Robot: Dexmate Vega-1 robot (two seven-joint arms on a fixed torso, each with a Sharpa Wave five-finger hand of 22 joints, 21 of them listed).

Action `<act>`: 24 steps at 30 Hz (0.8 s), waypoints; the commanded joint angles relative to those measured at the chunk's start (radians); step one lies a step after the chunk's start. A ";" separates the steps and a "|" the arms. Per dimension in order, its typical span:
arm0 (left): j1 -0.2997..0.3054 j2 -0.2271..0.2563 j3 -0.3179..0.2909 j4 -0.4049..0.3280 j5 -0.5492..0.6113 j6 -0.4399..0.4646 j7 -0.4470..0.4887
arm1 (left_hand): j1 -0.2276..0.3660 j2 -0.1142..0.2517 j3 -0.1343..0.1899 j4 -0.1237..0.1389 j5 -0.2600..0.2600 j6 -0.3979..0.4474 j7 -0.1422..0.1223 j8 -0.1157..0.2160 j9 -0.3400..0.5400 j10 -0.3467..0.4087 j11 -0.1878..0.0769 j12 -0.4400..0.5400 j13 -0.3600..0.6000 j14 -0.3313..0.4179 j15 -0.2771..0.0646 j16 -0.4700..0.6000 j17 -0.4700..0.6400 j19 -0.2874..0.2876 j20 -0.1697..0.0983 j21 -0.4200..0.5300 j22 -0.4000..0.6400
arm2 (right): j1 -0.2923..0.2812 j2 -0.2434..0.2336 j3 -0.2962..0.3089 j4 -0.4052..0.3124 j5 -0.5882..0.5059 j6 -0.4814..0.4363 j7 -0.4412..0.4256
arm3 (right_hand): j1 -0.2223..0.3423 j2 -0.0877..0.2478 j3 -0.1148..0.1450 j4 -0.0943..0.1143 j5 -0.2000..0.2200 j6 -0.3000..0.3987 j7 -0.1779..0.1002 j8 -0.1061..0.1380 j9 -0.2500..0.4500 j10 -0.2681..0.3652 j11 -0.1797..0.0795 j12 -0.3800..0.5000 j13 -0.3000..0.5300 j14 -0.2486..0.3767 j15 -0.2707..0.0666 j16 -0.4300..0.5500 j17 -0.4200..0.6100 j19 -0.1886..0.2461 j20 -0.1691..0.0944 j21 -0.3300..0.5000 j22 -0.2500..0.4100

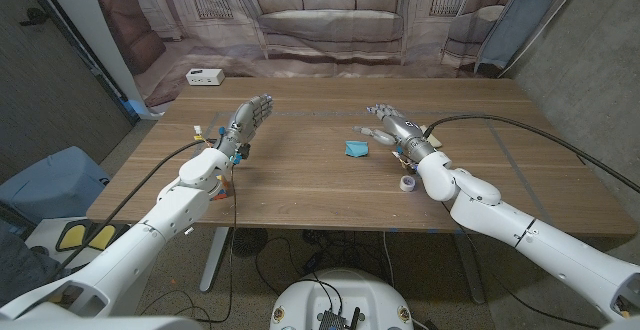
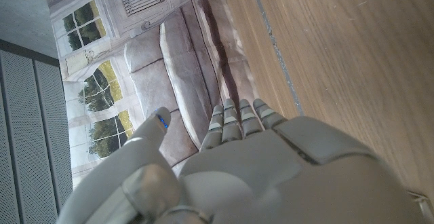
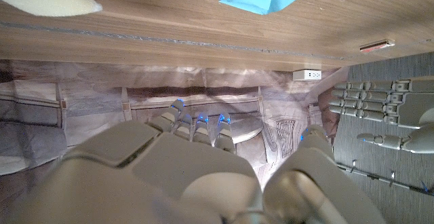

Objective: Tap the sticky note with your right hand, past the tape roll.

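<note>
Two hands hover over the wooden table (image 1: 300,185), neither holding anything. Well left of the blue sticky note (image 1: 356,148), the left hand (image 1: 248,122) stands with its fingers straight and close together, apparently parked out of the way. The note, a little crumpled, lies just left of the right hand (image 1: 395,127), whose fingers are extended and loosely spread, as if readied for a tap. Nearer the robot, close beside that arm's wrist, sits the small tape roll (image 1: 407,182); the hand already reaches past it.
</note>
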 commanded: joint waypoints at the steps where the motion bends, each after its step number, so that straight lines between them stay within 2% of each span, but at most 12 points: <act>1: -0.004 0.004 0.003 0.006 0.005 -0.001 -0.008 | -0.047 -0.059 -0.047 0.001 -0.040 0.003 -0.010 0.001 0.005 0.003 -0.011 -0.002 0.003 0.004 -0.004 0.003 0.005 0.000 -0.002 0.000 0.002 | -0.053 0.017 0.090 0.036 0.143 0.172 -0.091 | 0.011 -0.007 0.002 -0.006 0.002 0.022 0.002 0.004 0.002 0.022 0.003 0.007 0.003 0.017 -0.004 0.006 0.000 0.023 -0.001 0.007 0.001; 3: -0.004 0.005 0.003 0.006 0.007 -0.002 -0.008 | -0.058 -0.076 -0.058 0.000 -0.052 0.003 -0.013 0.001 0.005 0.002 -0.011 -0.002 0.003 0.002 -0.007 0.003 0.006 -0.001 -0.006 -0.001 0.002 | -0.061 0.020 0.105 0.037 0.171 0.191 -0.093 | 0.012 -0.008 0.002 -0.007 0.002 0.028 0.002 0.002 0.002 0.032 0.004 0.007 0.003 0.027 -0.004 0.007 0.000 0.038 -0.014 0.009 0.001; 10: 0.001 0.007 0.003 0.005 0.007 -0.012 -0.015 | -0.072 -0.099 -0.073 -0.004 -0.067 0.001 -0.016 0.000 0.005 0.001 -0.013 -0.003 0.003 0.002 -0.007 0.003 0.005 -0.001 -0.002 -0.002 0.002 | -0.089 0.037 0.156 0.053 0.289 0.286 -0.091 | 0.015 -0.012 0.001 -0.010 0.002 0.051 0.007 0.001 0.002 0.064 0.005 0.011 0.002 0.053 0.001 0.008 -0.002 0.083 -0.013 0.016 0.000; 12: 0.003 0.006 0.002 0.003 0.008 -0.017 -0.015 | -0.074 -0.102 -0.075 -0.005 -0.069 0.001 -0.016 0.000 0.005 0.001 -0.013 -0.003 0.003 0.002 -0.007 0.003 0.005 -0.002 0.003 -0.002 0.002 | -0.097 0.047 0.168 0.058 0.309 0.307 -0.102 | 0.017 -0.014 0.001 -0.011 0.002 0.074 0.006 0.002 0.002 0.093 0.005 0.015 0.002 0.082 -0.004 0.013 -0.002 0.114 -0.011 0.020 0.000; 18: 0.006 0.005 0.002 0.002 0.012 -0.026 -0.014 | -0.078 -0.109 -0.080 -0.007 -0.073 0.001 -0.015 0.001 0.005 0.003 -0.012 -0.002 0.003 0.003 -0.007 0.003 0.005 0.002 -0.003 -0.001 0.002 | -0.110 0.070 0.197 0.081 0.381 0.370 -0.102 | 0.021 -0.016 0.001 -0.012 0.002 0.147 0.016 0.017 0.004 0.121 0.005 0.012 0.002 0.106 -0.004 0.010 -0.003 0.145 -0.007 0.017 0.000; 24: 0.005 0.003 0.006 0.004 0.013 -0.034 -0.024 | -0.083 -0.116 -0.085 -0.009 -0.076 0.002 -0.014 0.001 0.005 0.005 -0.012 -0.001 0.003 0.002 -0.008 0.003 0.005 0.003 -0.008 0.000 0.002 | -0.107 0.086 0.214 0.118 0.459 0.431 -0.065 | 0.024 -0.016 0.001 -0.012 0.003 0.126 0.015 0.002 0.006 0.127 0.010 0.008 0.002 0.115 0.000 0.007 -0.004 0.172 -0.009 0.019 0.000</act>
